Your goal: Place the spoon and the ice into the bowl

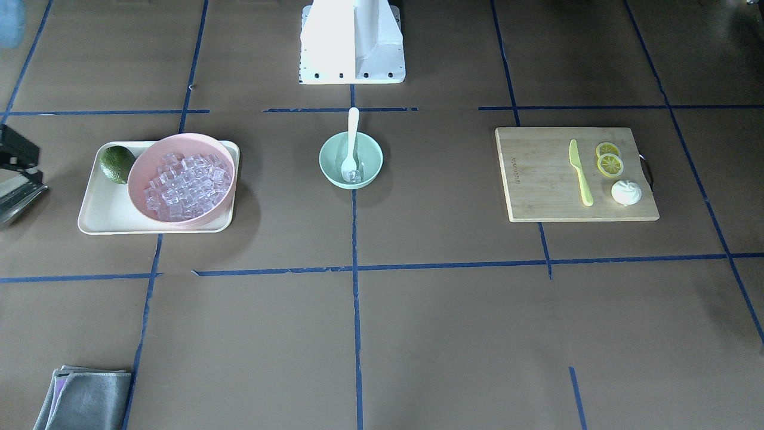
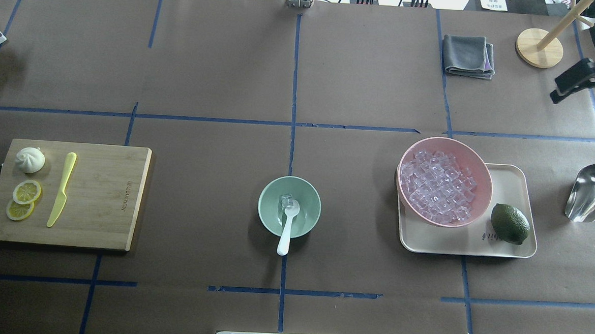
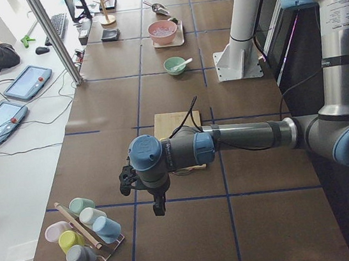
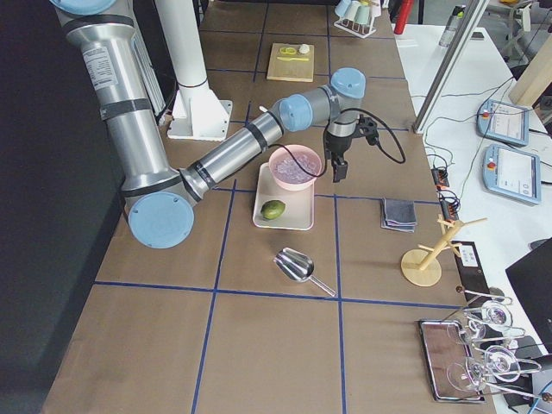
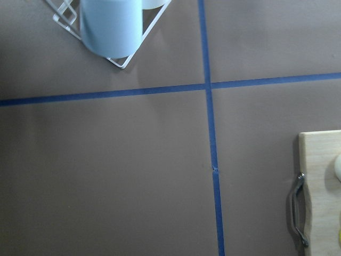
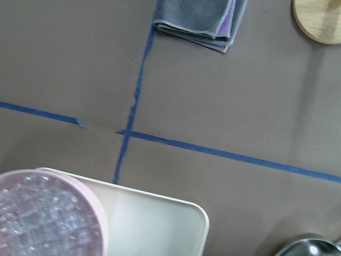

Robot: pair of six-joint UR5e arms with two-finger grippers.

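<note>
Status: the bowl [image 2: 309,217] is sited at the middle of the tabletop, slightly toward the robot-side edge. The spoon [image 2: 287,230] is lodged in it, with the scoop down inside and the handle propped over the rim, pointing at the robot-side edge. Ice [image 2: 286,199] is seen in the bowl right at the scoop: at least 1 clear cube, possibly 2, and the count cannot be resolved. The bulk of the cubes is held in the pink bowl [image 2: 484,172] on the tray [image 2: 513,181] toward the table's right end, well apart from the mint bowl. The right gripper [image 4: 335,172] is hung over the far edge side of the tray, toward the far right corner. Nothing is seen in it, but how wide the fingers are parted cannot be told. The left gripper [image 3: 160,208] is hung near the table's left end, past the cutting board [image 2: 97,197]. It is shown only from the side, empty, so its opening cannot be told. Judgement: both parts of the task look done, spoon in and ice in. Nothing is judged left, unless more than 1-2 cubes are wanted.
</note>
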